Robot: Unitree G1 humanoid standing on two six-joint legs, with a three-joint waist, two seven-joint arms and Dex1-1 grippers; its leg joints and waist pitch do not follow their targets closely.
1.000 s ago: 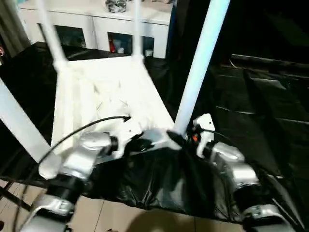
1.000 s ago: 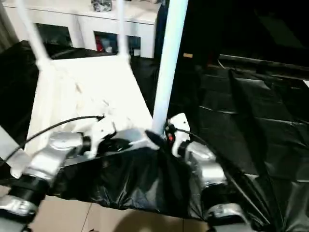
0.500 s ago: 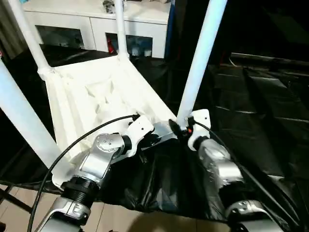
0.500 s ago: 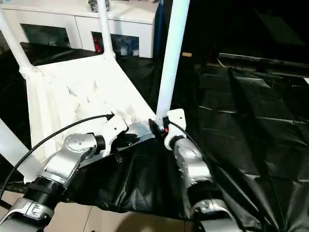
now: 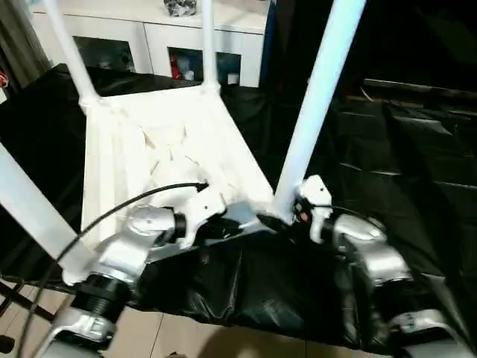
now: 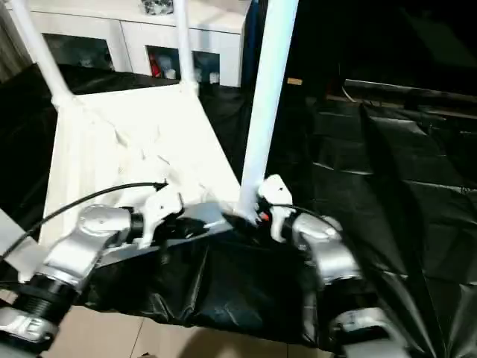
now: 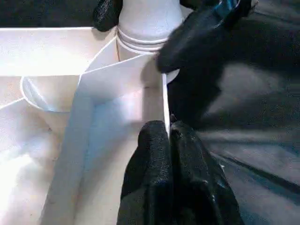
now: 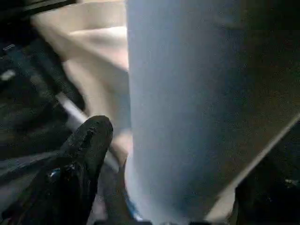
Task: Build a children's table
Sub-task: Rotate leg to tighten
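The white children's table (image 5: 164,156) lies upside down on the black sheet, its legs pointing up. My left gripper (image 7: 168,129) is shut on the thin near rim of the top, close to the near right corner socket. The near right leg (image 5: 317,104) stands in that socket. My right gripper (image 5: 279,216) is open around the leg's base (image 8: 187,103), one finger (image 8: 89,150) standing off it with a gap. Another leg (image 5: 30,209) rises at the near left, and two thinner-looking ones (image 5: 71,52) stand at the far corners.
The black-sheeted table (image 5: 402,149) stretches away to the right. Its front edge runs just under my forearms, with tiled floor (image 5: 186,335) below. A white cabinet with glass doors (image 5: 149,37) stands behind the work.
The camera has barely moved. My right gripper's fingers have spread wider around the near right leg's base. The left gripper keeps its hold on the rim.
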